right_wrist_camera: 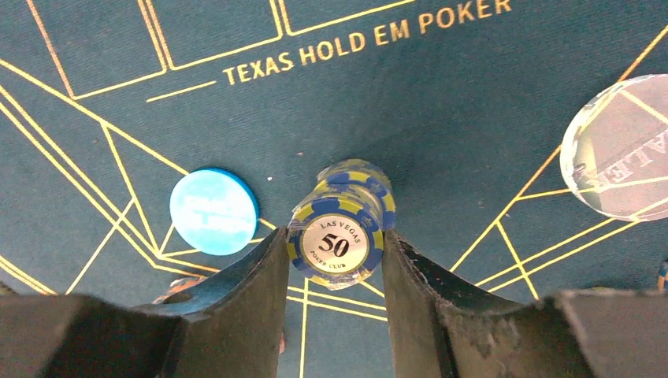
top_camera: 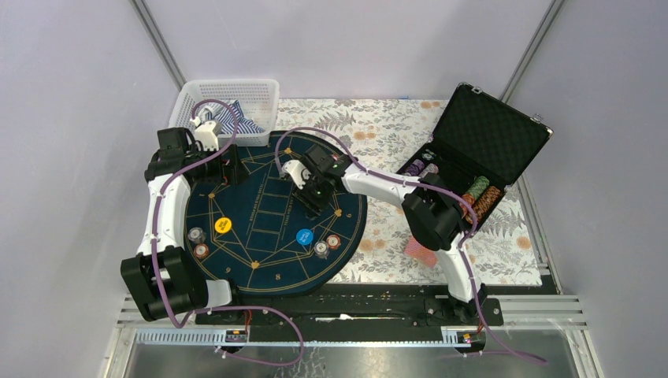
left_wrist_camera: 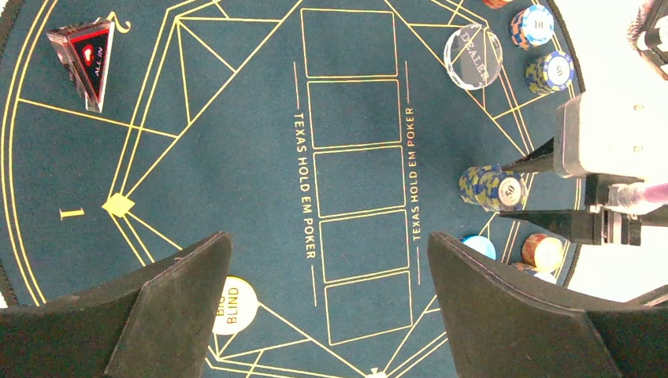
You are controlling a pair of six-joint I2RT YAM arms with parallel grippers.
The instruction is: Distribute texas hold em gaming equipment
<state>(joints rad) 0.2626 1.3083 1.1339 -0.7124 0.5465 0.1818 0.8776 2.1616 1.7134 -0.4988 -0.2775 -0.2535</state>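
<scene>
A: Right end effector [right_wrist_camera: 335, 236] — what's it doing?

B: It's clamping the stack of round blue-and-yellow poker chips [right_wrist_camera: 346, 197], one finger pressing against the rims on each side. The stack's sitting over the dark blue round felt mat [right_wrist_camera: 473, 118], near the flat light-blue round disc [right_wrist_camera: 214, 211]. The clear round dealer disc [right_wrist_camera: 622, 150] is lying well apart on the other side. Can't tell if the bottom chip's touching the mat or hanging just above it.

A: How's it going to handle?

B: I'm guessing hard, smooth, light chips. They're loose, w/ nothing bonding them, so prob. sliding apart if squeezed off-centre or tilted. Best hold is across the rims, pads covering as many chips as poss., esp. the bottom one.

A: Arm pose?

B: Right arm's reaching fwd over the mat's middle, wrist pointing down. Left end effector [left_wrist_camera: 328, 240] is hanging wide open, gripping nothing, over the mat's far-left edge — its arm's bowing out along the left side.
</scene>
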